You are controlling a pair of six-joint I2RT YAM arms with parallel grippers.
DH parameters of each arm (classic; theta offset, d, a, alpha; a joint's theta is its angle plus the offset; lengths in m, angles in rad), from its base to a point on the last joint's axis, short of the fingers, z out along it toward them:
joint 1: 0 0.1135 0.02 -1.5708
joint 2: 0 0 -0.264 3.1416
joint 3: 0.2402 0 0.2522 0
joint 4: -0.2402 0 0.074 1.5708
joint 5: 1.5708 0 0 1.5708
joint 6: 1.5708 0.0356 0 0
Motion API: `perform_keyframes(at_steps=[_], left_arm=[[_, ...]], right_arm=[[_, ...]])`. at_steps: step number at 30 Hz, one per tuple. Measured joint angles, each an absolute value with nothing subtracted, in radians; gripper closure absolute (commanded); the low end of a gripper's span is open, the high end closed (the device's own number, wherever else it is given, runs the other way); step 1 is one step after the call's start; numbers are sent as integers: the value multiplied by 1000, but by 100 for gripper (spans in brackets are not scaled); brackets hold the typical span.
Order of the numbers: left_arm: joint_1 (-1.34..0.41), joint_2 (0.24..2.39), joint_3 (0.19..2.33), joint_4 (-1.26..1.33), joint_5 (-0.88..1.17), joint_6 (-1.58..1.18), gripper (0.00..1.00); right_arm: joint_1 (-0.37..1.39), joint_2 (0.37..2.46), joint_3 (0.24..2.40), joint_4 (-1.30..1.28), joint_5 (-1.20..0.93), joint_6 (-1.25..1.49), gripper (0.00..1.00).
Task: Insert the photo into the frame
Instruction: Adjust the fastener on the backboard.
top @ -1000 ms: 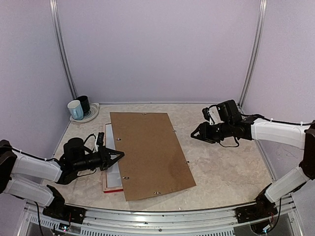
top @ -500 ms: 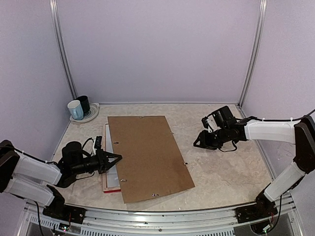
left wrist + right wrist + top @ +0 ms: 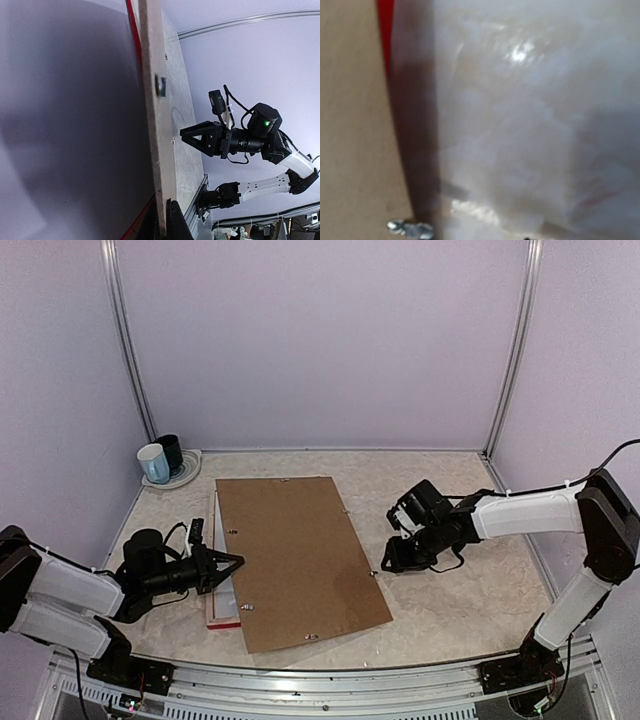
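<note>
Frame (image 3: 224,624) lies just under left fingers (image 3: 222,560), beneath backing board (image 3: 300,560).

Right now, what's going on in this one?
A brown backing board lies askew over the red frame and covers most of it. The left end effector is shut at the board's left edge, which looks raised off the frame. Whether it actually pinches the board is unclear. The right end effector is open, low over the table beside the board's right edge. The photo is not visible in any view.
</note>
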State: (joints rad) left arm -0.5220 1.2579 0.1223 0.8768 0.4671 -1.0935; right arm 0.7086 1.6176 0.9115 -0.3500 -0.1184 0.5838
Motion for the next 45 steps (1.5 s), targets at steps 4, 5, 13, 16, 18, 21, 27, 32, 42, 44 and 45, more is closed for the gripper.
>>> perform_keyframes(at_steps=[4,5,13,16,18,21,27,32,42,44,45], left_arm=[[-513,1258,122,873,471,-1092,100],[-509,1258,122,870,473,-1092,100],[-466,1263,122,837,487,-1092,100],[-459,1271,123,827,490,-1093,100],[-456,1277,129,813,491,-1093,99],[-453,1282,144,791,493,-1094,98],[-452,1280,175,733,494,-1094,98],[-452,1268,187,695,493,-1091,97],[-450,1270,194,650,490,-1068,96],[-449,1273,202,642,490,-1061,96],[-448,1275,205,639,490,-1058,96]], right_arm=[[738,1618,912,-359,-101,587,64],[744,1618,912,-363,-93,588,64],[772,1675,921,-382,-47,593,64],[779,1700,933,-385,-42,596,64],[783,1708,949,-384,-39,596,64],[786,1720,966,-384,-33,596,64],[788,1743,991,-384,-22,596,64],[800,1756,1000,-382,-21,596,63],[812,1787,1030,-373,14,604,63],[818,1798,1047,-377,33,605,63],[820,1804,1056,-380,45,606,63]])
